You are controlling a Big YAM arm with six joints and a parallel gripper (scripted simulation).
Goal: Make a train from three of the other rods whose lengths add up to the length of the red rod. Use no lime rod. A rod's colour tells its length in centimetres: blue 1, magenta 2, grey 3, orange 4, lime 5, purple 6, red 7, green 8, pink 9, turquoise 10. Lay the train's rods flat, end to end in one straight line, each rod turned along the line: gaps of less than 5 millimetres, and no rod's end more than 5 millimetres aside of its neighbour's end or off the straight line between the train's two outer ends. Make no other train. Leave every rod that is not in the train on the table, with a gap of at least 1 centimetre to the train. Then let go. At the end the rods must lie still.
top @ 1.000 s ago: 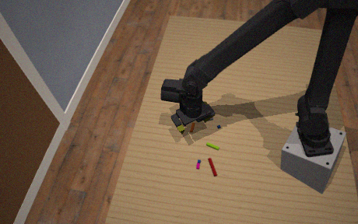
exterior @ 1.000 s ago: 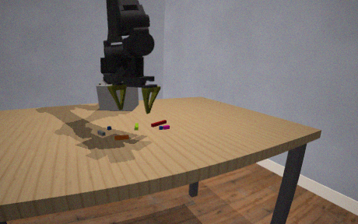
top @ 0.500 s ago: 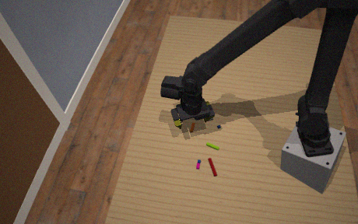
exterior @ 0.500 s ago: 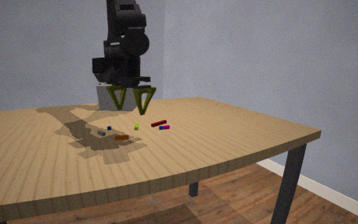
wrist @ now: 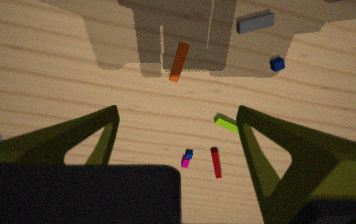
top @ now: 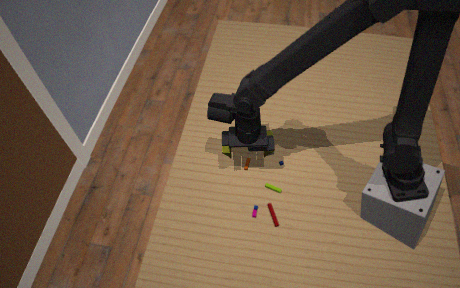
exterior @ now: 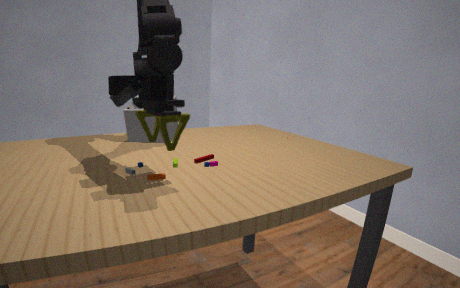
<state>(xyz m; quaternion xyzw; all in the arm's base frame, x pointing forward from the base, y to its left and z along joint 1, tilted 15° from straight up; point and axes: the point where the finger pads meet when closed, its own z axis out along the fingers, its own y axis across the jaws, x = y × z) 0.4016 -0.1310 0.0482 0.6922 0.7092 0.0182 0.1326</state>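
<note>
Gripper wide, holding nothing. Orange rod below, slanted; misjudge its angle and you'd likely skew it. Magenta rod beside blue rod; careless placing could nudge both.

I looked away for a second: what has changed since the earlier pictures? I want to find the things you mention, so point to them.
The open gripper [top: 248,145] [exterior: 162,145] [wrist: 177,112] has turned and shifted slightly toward the top view's upper edge. Nothing was grasped or released. The orange rod [top: 247,164] [exterior: 156,177] [wrist: 180,61] and red rod [top: 273,215] [exterior: 204,159] [wrist: 216,164] stayed put.
</note>
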